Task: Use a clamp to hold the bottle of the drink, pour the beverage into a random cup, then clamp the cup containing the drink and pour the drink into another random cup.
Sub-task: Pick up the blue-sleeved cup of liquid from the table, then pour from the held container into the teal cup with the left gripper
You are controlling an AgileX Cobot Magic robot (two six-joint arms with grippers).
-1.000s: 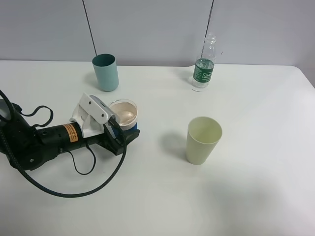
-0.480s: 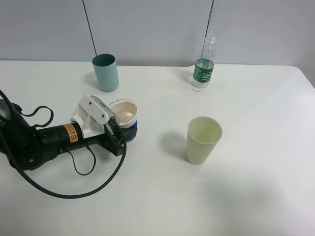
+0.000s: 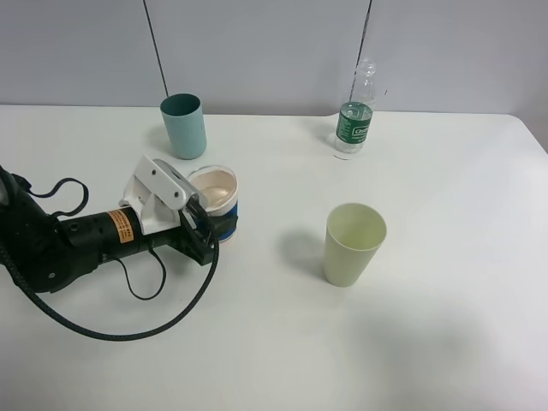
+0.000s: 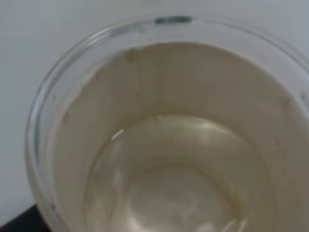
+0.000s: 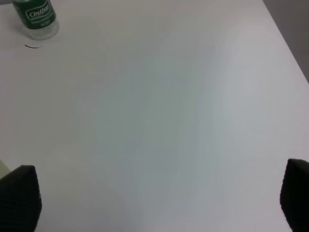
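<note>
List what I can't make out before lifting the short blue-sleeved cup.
- Left gripper contact: exterior high view, hidden by its white mount and the short blue-sleeved, peach-lined cup.
- Clear liquid level: left wrist view, blurred close-up.
- Right gripper: right wrist view, fingers cut off by the edge; outside exterior high view.
- Small clear green-labelled bottle: right wrist view, top cut off.
</note>
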